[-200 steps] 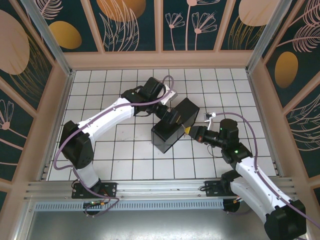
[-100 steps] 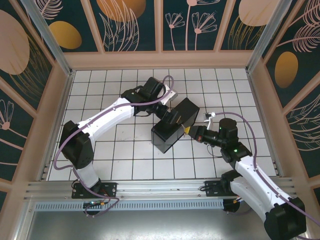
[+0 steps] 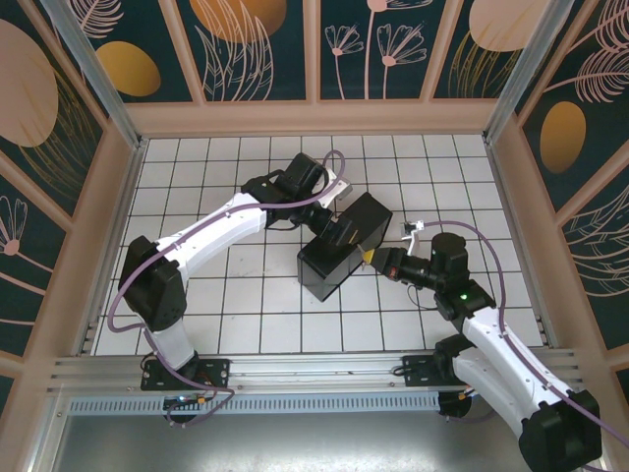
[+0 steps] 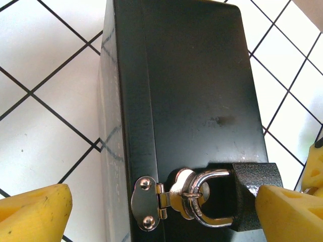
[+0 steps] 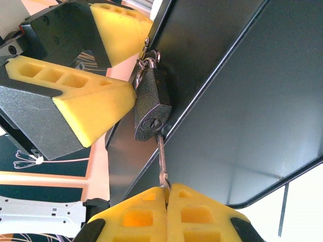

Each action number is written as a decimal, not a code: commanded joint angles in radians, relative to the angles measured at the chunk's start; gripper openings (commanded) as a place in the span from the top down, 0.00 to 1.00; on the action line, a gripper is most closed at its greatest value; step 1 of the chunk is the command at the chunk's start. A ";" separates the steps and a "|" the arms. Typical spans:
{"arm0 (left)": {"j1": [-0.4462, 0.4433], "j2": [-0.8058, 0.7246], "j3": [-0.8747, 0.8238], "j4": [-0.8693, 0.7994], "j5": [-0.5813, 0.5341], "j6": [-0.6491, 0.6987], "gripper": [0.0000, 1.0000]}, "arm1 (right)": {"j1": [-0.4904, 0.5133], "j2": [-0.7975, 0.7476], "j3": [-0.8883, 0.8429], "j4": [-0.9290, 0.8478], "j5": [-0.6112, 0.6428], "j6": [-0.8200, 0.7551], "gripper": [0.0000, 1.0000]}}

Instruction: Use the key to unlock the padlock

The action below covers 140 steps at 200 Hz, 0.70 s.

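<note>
Beside the box (image 5: 242, 101), the padlock (image 5: 151, 108) was loosely bracketed by the spread left gripper (image 4: 161, 214); the key (image 5: 161, 161), clamped in the right gripper (image 5: 166, 194), might be deflected if the padlock swung.

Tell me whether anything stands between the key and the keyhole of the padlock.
Nothing visible does. The right gripper holds the key pointing at the padlock, its tip just beside the keyhole. The left gripper flanks the padlock from the sides, not across that path.
</note>
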 commanded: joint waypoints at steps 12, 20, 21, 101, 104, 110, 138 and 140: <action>-0.003 0.026 -0.015 -0.021 -0.028 0.027 0.08 | -0.019 -0.014 0.036 -0.010 -0.016 -0.030 0.95; -0.003 0.025 -0.018 -0.020 -0.027 0.027 0.08 | -0.022 -0.016 0.037 -0.016 -0.017 -0.033 0.95; -0.004 0.025 -0.018 -0.020 -0.027 0.028 0.08 | -0.024 -0.017 0.038 -0.018 -0.018 -0.033 0.95; -0.004 0.023 -0.022 -0.018 -0.026 0.027 0.09 | -0.045 0.018 0.047 0.036 -0.053 -0.034 0.95; -0.004 0.022 -0.024 -0.018 -0.028 0.027 0.09 | -0.045 0.020 0.047 0.040 -0.055 -0.035 0.95; -0.004 0.023 -0.026 -0.017 -0.027 0.026 0.09 | -0.044 0.025 0.047 0.045 -0.058 -0.035 0.95; -0.003 0.022 -0.028 -0.016 -0.027 0.023 0.09 | -0.045 0.029 0.051 0.057 -0.063 -0.033 0.95; -0.003 0.022 -0.029 -0.016 -0.027 0.025 0.09 | -0.045 0.028 0.051 0.056 -0.064 -0.034 0.95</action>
